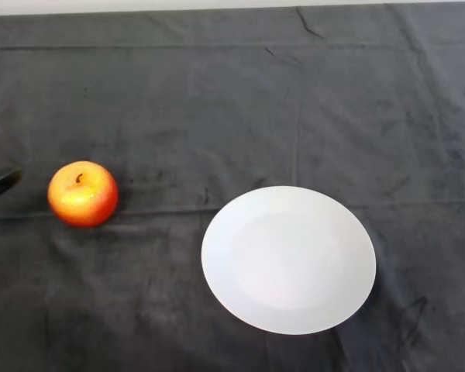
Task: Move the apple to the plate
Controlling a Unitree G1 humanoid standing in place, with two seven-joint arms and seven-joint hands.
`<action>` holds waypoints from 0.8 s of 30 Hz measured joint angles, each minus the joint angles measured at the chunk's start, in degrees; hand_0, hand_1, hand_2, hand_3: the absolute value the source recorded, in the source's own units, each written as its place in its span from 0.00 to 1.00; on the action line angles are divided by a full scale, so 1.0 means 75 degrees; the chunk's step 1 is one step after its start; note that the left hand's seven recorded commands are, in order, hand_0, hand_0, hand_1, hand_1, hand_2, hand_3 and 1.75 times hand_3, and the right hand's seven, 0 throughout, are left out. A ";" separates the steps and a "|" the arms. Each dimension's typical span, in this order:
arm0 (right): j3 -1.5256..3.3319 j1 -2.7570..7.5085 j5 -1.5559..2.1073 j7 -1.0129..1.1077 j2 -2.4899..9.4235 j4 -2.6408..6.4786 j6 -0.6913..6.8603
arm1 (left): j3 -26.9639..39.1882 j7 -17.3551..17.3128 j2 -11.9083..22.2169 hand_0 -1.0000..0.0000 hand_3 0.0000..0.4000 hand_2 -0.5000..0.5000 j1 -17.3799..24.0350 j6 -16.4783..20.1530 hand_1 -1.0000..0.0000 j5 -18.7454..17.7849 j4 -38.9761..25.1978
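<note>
A red and yellow apple (82, 194) stands upright on the dark cloth at the left, stem up. A white round plate (288, 260) lies to its right, nearer the front, with nothing on it. Only a small black tip of my left hand (1, 180) shows at the left edge, a short way left of the apple and apart from it. The remainder of the hand and the arm lie outside the view.
A dark creased cloth (232, 108) covers the whole table. The table's far edge runs along the top of the view.
</note>
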 measured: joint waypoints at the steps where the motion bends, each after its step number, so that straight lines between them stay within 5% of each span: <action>1: -0.0001 0.0000 0.0000 0.0000 -0.0001 0.0000 0.0000 | -0.0014 0.0015 -0.0051 1.00 0.00 0.50 -0.0011 -0.0020 1.00 0.0017 0.0000; 13: 0.0000 0.0000 0.0000 0.0000 0.0001 0.0000 0.0000 | -0.0517 0.0139 -0.0462 1.00 0.00 0.50 -0.0292 -0.0228 1.00 0.0619 0.0000; 24: 0.0000 0.0000 0.0000 0.0000 0.0002 0.0000 0.0000 | -0.0606 -0.0467 -0.0878 1.00 0.00 0.50 -0.0299 -0.0217 1.00 0.0678 0.0001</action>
